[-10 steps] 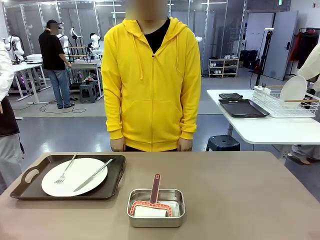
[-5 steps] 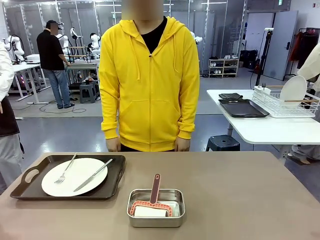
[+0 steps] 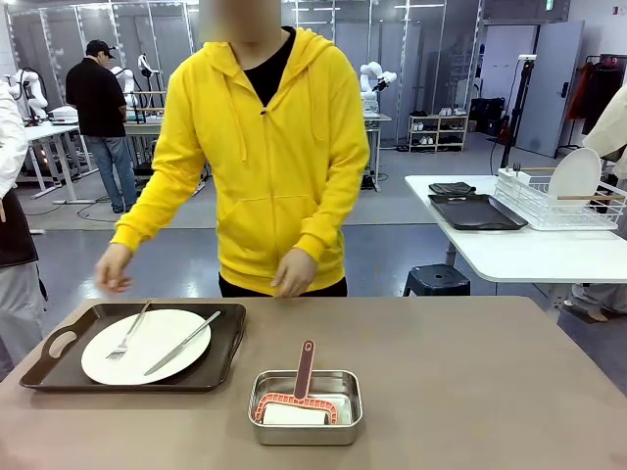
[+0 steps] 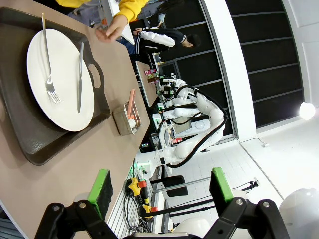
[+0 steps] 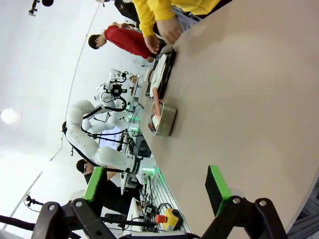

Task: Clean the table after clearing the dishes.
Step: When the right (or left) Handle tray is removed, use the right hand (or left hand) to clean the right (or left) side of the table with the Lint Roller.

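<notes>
While person's hand (image 3: 113,267) hovers near tray (image 3: 223,354) — plate (image 3: 167,331), fork (image 3: 127,335), knife (image 3: 183,343) atop.

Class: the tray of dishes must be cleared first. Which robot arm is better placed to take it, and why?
Probably left. The tray lies on the robot's left side of the table, near the open left claw; from the right claw it sits far off, beyond the steel pan.

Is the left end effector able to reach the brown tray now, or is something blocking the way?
Probably yes. The left end effector is open, and bare table lies between it and the tray. The person's hand hovers near the tray's far edge, so take care.
</notes>
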`<act>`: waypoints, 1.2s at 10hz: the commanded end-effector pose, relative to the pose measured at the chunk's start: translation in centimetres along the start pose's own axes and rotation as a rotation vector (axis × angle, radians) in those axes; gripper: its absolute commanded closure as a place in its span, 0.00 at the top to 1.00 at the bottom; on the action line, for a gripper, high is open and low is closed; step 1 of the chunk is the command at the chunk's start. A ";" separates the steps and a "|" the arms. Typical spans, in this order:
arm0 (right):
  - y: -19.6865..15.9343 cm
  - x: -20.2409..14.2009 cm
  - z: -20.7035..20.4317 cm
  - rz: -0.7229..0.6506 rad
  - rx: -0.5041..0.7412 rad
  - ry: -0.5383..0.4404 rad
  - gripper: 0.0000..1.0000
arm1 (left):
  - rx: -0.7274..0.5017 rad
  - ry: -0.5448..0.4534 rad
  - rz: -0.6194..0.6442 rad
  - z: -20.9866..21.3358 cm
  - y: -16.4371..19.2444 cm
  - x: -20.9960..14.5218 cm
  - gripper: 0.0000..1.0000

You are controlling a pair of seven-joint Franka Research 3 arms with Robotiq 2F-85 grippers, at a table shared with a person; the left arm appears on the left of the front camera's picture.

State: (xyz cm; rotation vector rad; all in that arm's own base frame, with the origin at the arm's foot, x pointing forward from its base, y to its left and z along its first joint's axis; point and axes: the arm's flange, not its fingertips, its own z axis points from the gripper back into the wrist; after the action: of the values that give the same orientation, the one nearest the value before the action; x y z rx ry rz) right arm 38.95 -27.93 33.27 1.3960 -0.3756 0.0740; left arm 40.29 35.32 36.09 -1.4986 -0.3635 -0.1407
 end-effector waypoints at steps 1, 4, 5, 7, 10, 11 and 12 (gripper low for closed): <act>0.2 -0.2 0.0 0.007 0.002 -0.005 1.00 | 0.008 0.001 -0.002 0.1 -0.2 -0.4 1.00; 0.2 -0.2 0.0 0.007 0.002 -0.005 1.00 | 0.008 0.001 -0.002 0.1 -0.2 -0.4 1.00; 0.2 -0.2 0.0 0.007 0.002 -0.005 1.00 | 0.008 0.001 -0.002 0.1 -0.2 -0.4 1.00; 0.2 -0.2 0.0 0.007 0.002 -0.005 1.00 | 0.008 0.001 -0.002 0.1 -0.2 -0.4 1.00; 0.2 -0.2 0.0 0.007 0.002 -0.005 1.00 | 0.008 0.001 -0.002 0.1 -0.2 -0.4 1.00; 0.2 -0.2 0.0 0.007 0.002 -0.005 1.00 | 0.008 0.001 -0.002 0.1 -0.2 -0.4 1.00; 0.2 -0.2 0.0 0.007 0.002 -0.005 1.00 | 0.008 0.001 -0.002 0.1 -0.2 -0.4 1.00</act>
State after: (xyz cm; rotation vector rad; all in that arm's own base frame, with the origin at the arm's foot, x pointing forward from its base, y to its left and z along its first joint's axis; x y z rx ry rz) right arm 38.95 -27.93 33.27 1.3960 -0.3756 0.0740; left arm 40.29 35.32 36.09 -1.4986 -0.3635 -0.1406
